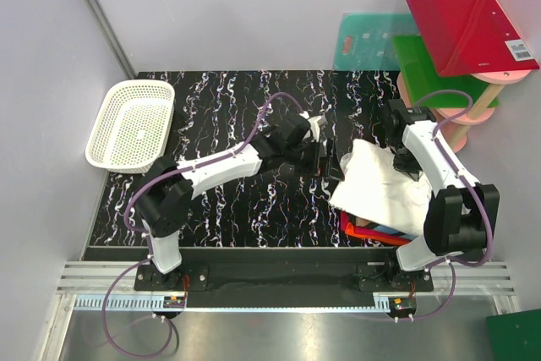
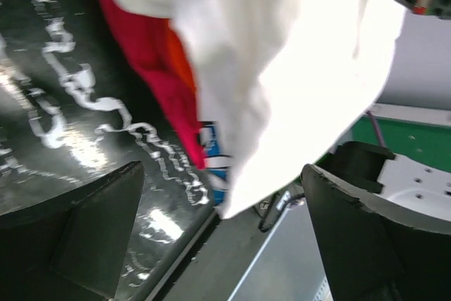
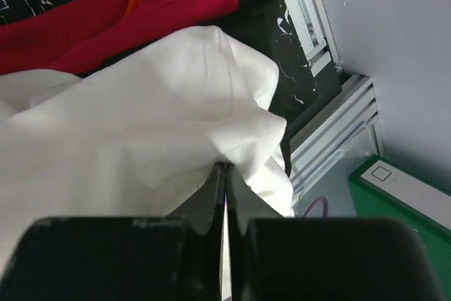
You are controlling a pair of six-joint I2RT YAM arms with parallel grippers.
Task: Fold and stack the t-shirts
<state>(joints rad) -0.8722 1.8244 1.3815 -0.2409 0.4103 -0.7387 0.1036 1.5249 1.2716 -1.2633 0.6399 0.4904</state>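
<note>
Two corners held level would make this spread go cleanly, I'd say: the left jaws, gaping wide, should nip the white t-shirt's [image 1: 385, 183] near edge. It hangs just ahead of them, pinched tight in the right jaws, over the red-orange tee [image 3: 106, 26] on the counter's [image 1: 254, 217] right side.

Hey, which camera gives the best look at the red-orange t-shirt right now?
The right wrist view: the red-orange t-shirt spreads sharp across the top of the picture, behind the white t-shirt. The left wrist view shows only a blurred red strip beside the white cloth, and the top view just a sliver under the white one's near edge.
</note>
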